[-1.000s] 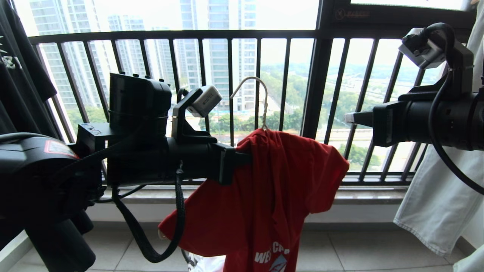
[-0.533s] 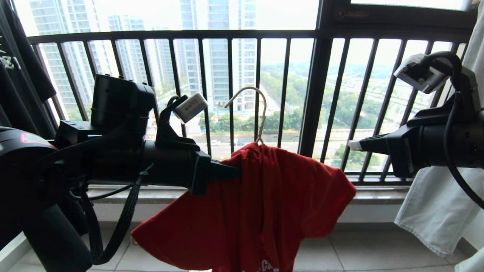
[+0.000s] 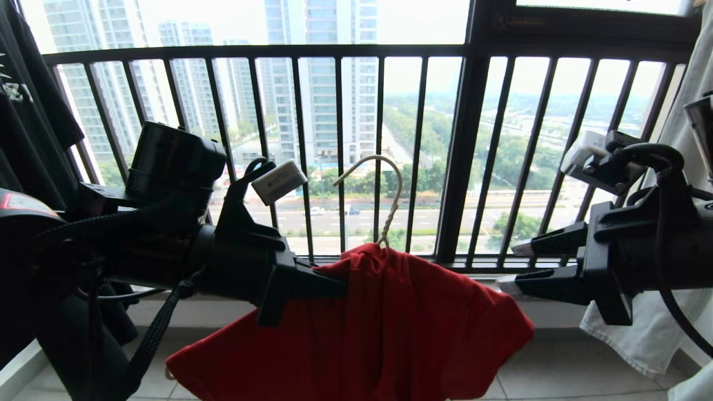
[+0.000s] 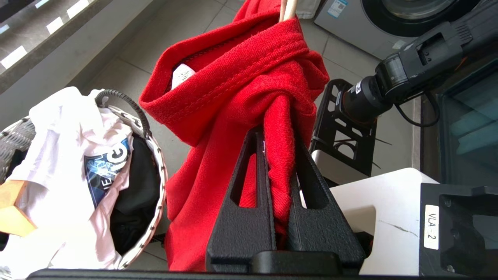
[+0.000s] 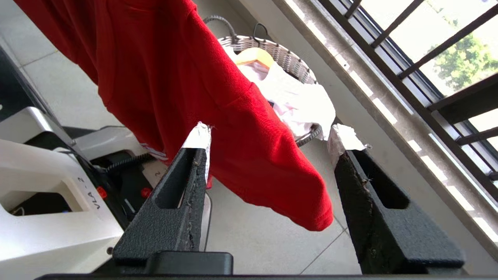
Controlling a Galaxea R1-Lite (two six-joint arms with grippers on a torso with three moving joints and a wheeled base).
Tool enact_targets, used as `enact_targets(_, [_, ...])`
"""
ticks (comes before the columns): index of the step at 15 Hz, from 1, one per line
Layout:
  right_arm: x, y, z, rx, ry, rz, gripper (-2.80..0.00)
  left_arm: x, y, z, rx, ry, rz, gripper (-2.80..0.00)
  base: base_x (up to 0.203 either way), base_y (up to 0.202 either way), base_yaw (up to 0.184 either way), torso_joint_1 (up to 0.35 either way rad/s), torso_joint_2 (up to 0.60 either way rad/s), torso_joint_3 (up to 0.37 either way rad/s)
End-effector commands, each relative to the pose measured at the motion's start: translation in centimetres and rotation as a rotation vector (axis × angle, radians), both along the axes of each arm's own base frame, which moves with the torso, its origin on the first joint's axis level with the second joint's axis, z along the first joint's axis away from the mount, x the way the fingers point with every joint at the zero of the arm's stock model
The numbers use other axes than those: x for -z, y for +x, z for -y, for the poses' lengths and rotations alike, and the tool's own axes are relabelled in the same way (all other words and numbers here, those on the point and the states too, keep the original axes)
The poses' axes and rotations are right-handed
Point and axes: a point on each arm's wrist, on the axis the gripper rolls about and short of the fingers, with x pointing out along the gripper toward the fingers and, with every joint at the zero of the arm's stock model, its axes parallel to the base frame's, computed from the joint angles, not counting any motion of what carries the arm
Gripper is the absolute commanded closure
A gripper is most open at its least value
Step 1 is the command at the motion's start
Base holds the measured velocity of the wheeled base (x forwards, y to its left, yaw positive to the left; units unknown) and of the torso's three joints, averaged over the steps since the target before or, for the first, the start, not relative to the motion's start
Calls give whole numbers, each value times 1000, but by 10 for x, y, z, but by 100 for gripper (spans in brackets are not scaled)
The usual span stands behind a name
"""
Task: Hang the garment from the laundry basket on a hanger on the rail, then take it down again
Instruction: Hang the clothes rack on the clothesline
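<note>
Balcony railing (image 3: 356,53) is backing the scene. Left gripper (image 4: 278,136) is clamping the garment (image 3: 412,328) on the hanger (image 3: 384,195); right gripper (image 5: 268,142) is standing apart, empty.

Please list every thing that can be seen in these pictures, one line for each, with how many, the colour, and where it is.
garment: one, red, on the hanger, in front of the balcony railing, held near its collar.
hanger: one, cream-white wire; its hook stands free above the garment, on no bar.
laundry basket: one, white-and-dark woven rim, on the floor under the garment.
white T-shirt: one, white with blue print, in the basket.
black clothing: black, hanging at far left.
pale garment: one, pale grey-blue, hanging at far right.
balcony railing: one, black, straight ahead.
left gripper: one, black, shut on the garment's fabric.
right gripper: one, black with white tips, open, beside the garment's sleeve.
</note>
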Motion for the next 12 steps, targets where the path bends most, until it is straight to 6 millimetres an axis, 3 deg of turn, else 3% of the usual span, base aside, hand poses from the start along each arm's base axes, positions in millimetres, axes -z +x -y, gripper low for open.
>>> enact_targets(1, [8, 22, -11, -86, -79, 27, -280, -7, -8, -4, 5, -16, 23, 0, 0, 0, 0, 0, 0, 0])
enact_targets(4, [6, 43, -23, -169, -80, 63, -280, -14, -15, -9, 6, -30, 55, 0, 0, 0, 0, 0, 0, 0])
enact_targets(12, [4, 31, -51, -345, -116, 139, -280, -27, -27, -17, 1, -56, 99, 0, 0, 0, 0, 0, 0, 0])
